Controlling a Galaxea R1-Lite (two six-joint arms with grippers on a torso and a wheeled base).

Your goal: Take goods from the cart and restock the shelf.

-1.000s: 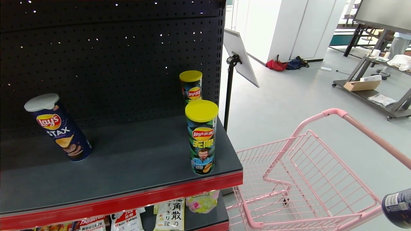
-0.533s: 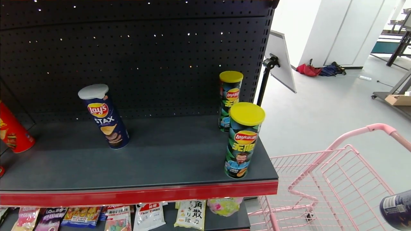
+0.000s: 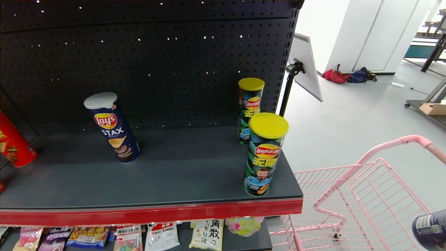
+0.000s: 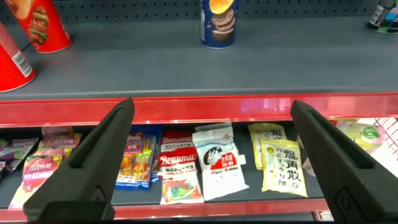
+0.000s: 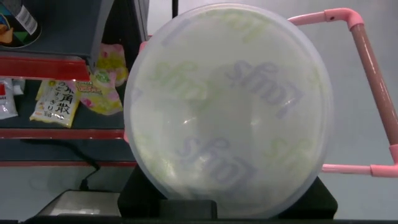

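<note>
On the shelf (image 3: 174,177), the front can (image 3: 266,155) could be toppled by the blue can (image 3: 430,228) clamped in the right gripper (image 5: 180,208); the left gripper (image 4: 211,112) is held spread.

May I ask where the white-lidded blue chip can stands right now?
In the head view, the blue chip can stands left of centre on the grey shelf, between the red can at far left and the yellow-lidded cans at right.

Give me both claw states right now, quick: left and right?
Left claw: open, holding nothing.
Right claw: closed on a dark blue chip can.
</note>
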